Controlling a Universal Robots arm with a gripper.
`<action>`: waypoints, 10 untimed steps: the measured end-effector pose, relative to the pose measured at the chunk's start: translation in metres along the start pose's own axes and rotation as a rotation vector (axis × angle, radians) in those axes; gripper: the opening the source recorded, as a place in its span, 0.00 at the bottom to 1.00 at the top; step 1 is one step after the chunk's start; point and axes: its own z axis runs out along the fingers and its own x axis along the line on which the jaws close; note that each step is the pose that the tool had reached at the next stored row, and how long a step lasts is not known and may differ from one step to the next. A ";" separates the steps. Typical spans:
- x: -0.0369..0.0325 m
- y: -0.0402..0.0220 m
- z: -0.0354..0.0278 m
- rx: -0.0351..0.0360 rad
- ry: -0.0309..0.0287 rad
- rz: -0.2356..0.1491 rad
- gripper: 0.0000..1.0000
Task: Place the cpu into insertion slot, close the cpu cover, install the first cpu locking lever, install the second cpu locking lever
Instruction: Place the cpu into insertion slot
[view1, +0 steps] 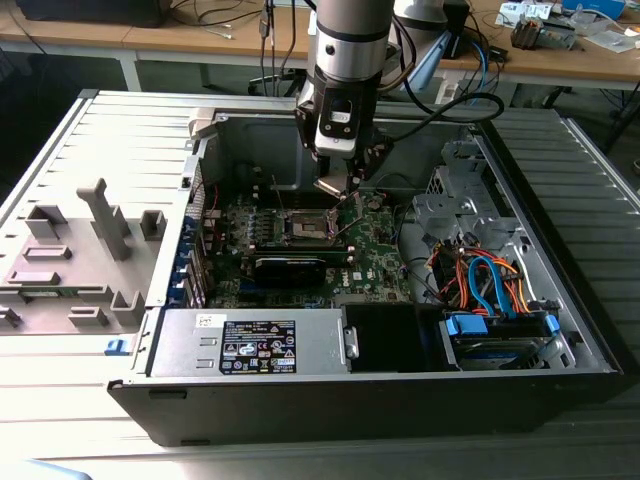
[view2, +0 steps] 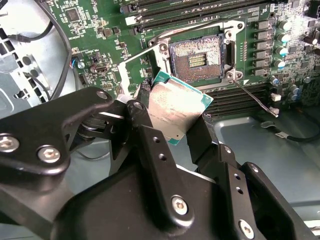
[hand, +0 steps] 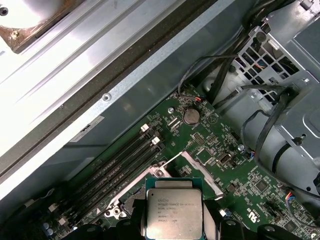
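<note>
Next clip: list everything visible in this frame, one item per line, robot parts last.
cpu: one, silver-grey top, held above the board
insertion slot: one, dark centre, silver rim, uncovered
cpu cover: one, silver, standing open beside the slot
locking levers: two, silver wire, one on each side of the slot
circuit board: one, green, inside the case
cables: several, orange and blue, at the exterior view's right
computer case: one, black and grey, lying open
gripper: one, black, shut on the cpu
arm: one, grey, above the case

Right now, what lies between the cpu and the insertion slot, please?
In the second wrist view, the stretch from cpu to insertion slot is bare; the cpu cover stands open beside it.
</note>
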 end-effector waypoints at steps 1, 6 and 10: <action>0.0000 0.0000 0.0000 0.0000 -0.0001 0.001 0.54; 0.0000 0.0000 0.0001 -0.0002 -0.0007 0.010 0.54; 0.0000 0.0000 0.0001 -0.0003 -0.0011 0.016 0.54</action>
